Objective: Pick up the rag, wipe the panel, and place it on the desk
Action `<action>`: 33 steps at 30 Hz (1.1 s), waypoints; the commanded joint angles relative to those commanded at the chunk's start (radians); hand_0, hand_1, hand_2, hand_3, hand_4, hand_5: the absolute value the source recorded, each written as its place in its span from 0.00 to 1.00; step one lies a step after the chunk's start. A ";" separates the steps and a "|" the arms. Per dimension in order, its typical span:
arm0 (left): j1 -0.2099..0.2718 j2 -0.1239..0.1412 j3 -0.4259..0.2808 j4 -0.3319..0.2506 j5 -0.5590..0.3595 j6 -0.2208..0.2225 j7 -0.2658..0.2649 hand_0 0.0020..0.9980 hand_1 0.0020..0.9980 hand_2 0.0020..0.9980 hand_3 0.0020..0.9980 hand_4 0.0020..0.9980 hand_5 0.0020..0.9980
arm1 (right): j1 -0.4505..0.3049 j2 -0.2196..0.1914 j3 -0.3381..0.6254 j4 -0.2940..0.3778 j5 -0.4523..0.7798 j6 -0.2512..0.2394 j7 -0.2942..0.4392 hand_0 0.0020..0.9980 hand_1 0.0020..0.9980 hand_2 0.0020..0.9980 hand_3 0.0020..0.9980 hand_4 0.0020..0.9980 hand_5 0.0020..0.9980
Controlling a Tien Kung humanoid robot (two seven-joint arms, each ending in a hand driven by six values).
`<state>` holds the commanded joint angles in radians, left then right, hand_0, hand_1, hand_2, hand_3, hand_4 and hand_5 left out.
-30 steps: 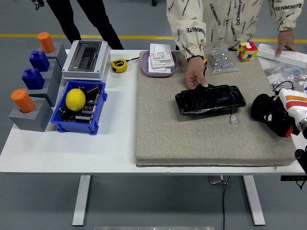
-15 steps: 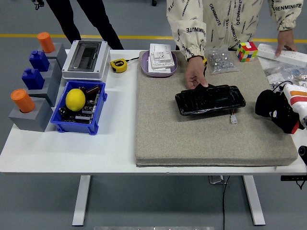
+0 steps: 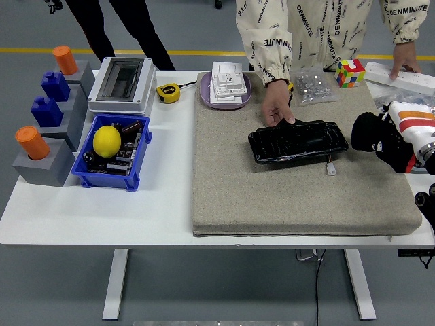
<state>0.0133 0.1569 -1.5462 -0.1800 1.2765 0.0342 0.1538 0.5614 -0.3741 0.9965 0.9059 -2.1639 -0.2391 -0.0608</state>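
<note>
Grey matting (image 3: 285, 197) covers the right part of the desk (image 3: 102, 210); at frame right, the right hand (image 3: 380, 142), fingers indistinguishable, should approach the panel (image 3: 298, 141) flat.

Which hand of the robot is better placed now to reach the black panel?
The right hand, likely. It hovers over the mat just right of the black panel, which a person's hand holds at its far edge. The left arm is not in view.

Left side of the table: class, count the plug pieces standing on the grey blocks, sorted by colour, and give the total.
Orange cylinders: 2
Blue bricks: 2
Total: 4
</note>
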 joint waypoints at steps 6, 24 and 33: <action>-0.001 0.002 0.000 0.000 0.002 0.000 -0.001 0.64 0.69 0.72 0.57 0.59 0.47 | 0.022 -0.002 -0.063 0.039 0.018 0.005 -0.013 0.22 0.36 0.44 0.42 1.00 0.07; -0.002 0.007 0.012 0.000 -0.003 0.000 0.000 0.64 0.69 0.72 0.56 0.59 0.47 | 0.046 0.062 -0.163 0.031 0.031 0.010 -0.017 0.22 0.36 0.44 0.42 1.00 0.06; -0.002 0.011 0.016 0.000 -0.001 0.000 0.001 0.64 0.69 0.72 0.56 0.59 0.47 | 0.106 0.111 -0.219 0.034 0.034 0.011 -0.019 0.22 0.36 0.44 0.42 1.00 0.06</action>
<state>0.0110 0.1676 -1.5301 -0.1800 1.2755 0.0346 0.1552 0.6672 -0.2629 0.7778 0.9397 -2.1298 -0.2284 -0.0798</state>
